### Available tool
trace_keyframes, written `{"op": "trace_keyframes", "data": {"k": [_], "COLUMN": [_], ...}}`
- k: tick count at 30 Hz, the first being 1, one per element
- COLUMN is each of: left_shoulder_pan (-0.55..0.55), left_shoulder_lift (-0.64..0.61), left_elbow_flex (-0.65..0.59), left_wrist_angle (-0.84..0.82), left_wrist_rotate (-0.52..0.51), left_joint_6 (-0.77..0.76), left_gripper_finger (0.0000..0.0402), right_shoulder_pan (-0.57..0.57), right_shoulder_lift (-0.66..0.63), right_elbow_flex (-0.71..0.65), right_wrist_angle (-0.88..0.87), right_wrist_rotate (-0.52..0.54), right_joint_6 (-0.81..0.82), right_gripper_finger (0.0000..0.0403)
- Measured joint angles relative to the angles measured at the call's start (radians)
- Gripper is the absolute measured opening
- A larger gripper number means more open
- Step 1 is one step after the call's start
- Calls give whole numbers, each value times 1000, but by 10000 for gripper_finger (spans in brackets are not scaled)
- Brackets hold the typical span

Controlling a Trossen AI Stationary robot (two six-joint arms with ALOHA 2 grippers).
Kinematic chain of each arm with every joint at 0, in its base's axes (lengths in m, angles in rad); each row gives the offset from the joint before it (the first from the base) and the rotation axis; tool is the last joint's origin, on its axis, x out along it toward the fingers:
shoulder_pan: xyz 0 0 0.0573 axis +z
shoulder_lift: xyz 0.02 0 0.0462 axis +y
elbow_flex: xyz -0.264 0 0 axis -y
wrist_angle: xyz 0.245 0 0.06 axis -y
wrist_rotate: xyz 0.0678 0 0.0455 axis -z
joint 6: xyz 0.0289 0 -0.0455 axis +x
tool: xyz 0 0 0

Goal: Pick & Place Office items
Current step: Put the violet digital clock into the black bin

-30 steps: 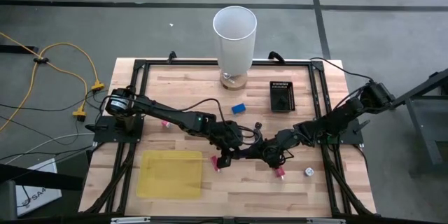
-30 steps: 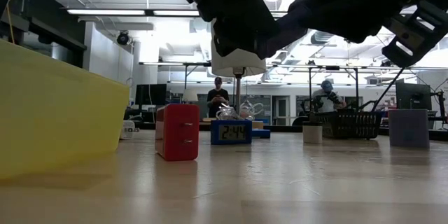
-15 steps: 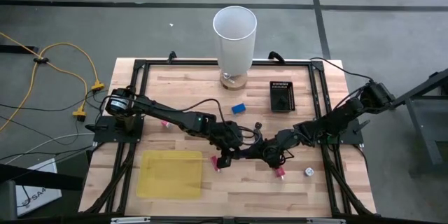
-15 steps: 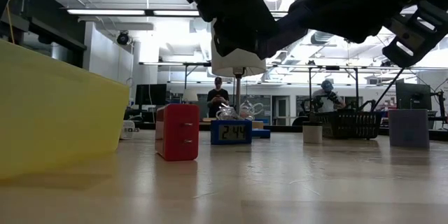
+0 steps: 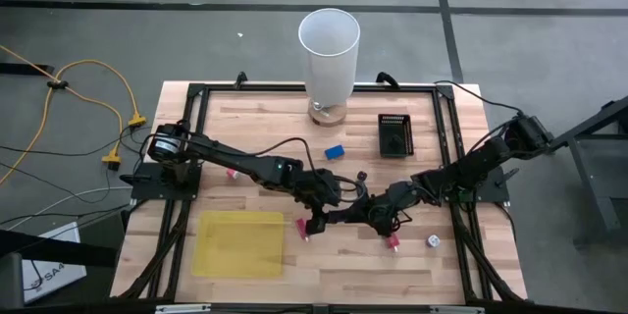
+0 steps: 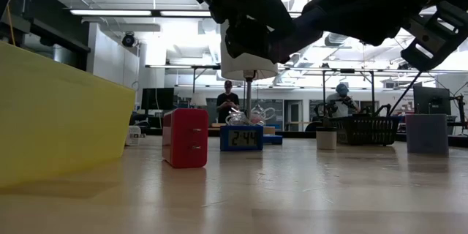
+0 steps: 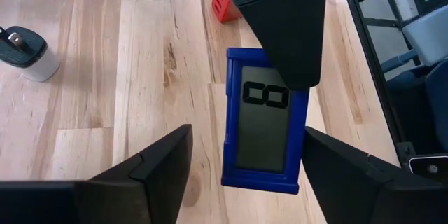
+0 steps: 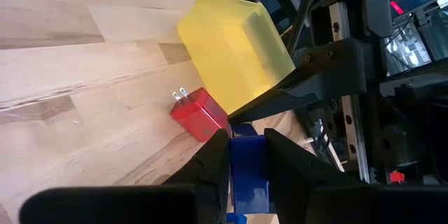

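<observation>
we caught a hand-over in the middle of the counter [image 5: 245, 118]: both arms met nose to nose over the bare wood. the right tool [image 8: 241, 155] was pinched narrow on a blue timer [image 7: 264, 119], its fingers hugging the blue body on both sides. the left tool [image 7: 245, 157] stood wide, its fingers on either side of the timer with wood showing in the gaps, so not touching. we judged the timer had passed to the right arm, and the next move called for the left arm to back straight off without clipping it, then for the right to carry it to wherever it belonged.

the high view gave us only the two tools meeting, left tool [image 5: 319, 218], right tool [image 5: 355, 214], the timer lost beneath them, with a small red piece [image 5: 394, 245] and a whitish round [image 5: 431, 241] nearby on the counter. the left wrist view showed the timer's screen and the open gaps. the right wrist view showed the grip itself, plus a red plug [image 8: 199, 114] beside the yellow bin [image 8: 234, 56]. the low view put that red plug [image 6: 185, 137] standing on the counter, arms dark overhead.
</observation>
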Motion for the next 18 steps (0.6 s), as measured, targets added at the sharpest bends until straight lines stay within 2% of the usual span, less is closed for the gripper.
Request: {"op": "trace_keyframes", "data": {"k": [18], "left_shoulder_pan": [0], "left_shoulder_lift": [0], "left_elbow_flex": [0], "left_wrist_angle": [2], "left_wrist_rotate": [7], "left_joint_6": [23], "left_gripper_finger": [254], "right_shoulder_pan": [0], "right_shoulder_lift": [0], "right_elbow_flex": [0], "right_wrist_angle": [-21], "right_wrist_rotate": [1], "right_joint_6": [-3], "right_gripper_finger": [60]}}
